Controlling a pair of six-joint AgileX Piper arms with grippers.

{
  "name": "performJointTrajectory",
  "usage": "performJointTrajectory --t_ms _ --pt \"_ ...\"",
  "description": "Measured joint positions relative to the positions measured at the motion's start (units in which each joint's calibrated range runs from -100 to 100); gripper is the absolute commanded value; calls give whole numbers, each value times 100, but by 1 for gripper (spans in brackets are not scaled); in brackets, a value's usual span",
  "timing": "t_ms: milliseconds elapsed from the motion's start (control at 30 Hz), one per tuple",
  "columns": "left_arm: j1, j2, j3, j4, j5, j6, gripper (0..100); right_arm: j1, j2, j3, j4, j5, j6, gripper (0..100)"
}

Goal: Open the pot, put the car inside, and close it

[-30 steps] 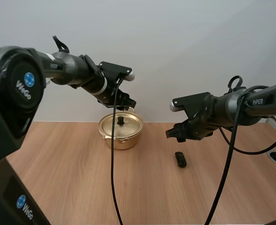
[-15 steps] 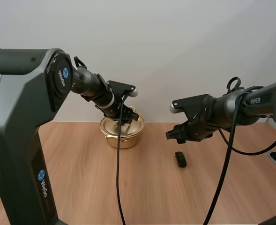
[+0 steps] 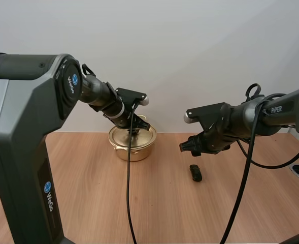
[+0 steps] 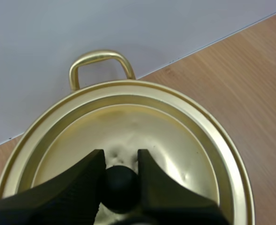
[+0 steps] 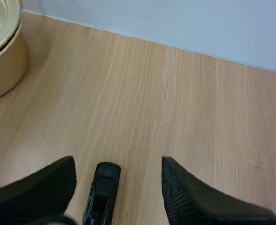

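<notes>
From the high view, note the gold pot [image 3: 133, 148] at about eleven o'clock on the table [image 3: 88, 203], lid [image 3: 141, 133] on, with the left gripper [image 3: 132, 131] down at the lid's centre. Find the car [image 3: 195, 172] at roughly four o'clock from the pot and well apart from it, lying on the wood near the right gripper [image 3: 190, 146], at about five o'clock from it. In the left wrist view, see the left gripper [image 4: 121, 161] nearly closed, fingers [image 4: 86, 176] pressed at nine and three o'clock against the black knob [image 4: 121, 187], apparently pinching it; lid seated flush, pot handle [image 4: 100, 61] at twelve o'clock. Keep that pinch firm, lift straight up without tilting, and park the lid on the side away from the car. In the right wrist view, see the right gripper [image 5: 119, 164] spread wide, holding nothing, fingers [image 5: 184, 187] still well above the car [image 5: 102, 192], pot [image 5: 4, 61] off at ten o'clock. Better to wait there until the pot is open, then centre over the car's middle and close across its narrow width.
</notes>
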Motion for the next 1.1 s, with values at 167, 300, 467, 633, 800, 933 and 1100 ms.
performJointTrajectory --t_ms 167,300,467,633,800,933,1100 --pt "0 -222 -88 0 134 0 0 0 197 0 13 370 11 88" --pt "0 -637 -190 49 137 0 0 0 526 0 13 407 11 88" --pt "0 -1214 -312 49 258 0 0 0 935 0 13 441 11 88" --pt "0 -1804 -514 49 344 0 0 0 1208 0 20 441 -9 88" --pt "0 -2362 -792 49 489 0 0 0 1412 0 8 520 -9 85" --pt "0 -2708 -1029 49 702 0 0 0 1523 0 8 520 -9 52" --pt "0 -3059 -1055 49 722 0 0 0 1533 0 102 481 -9 0"
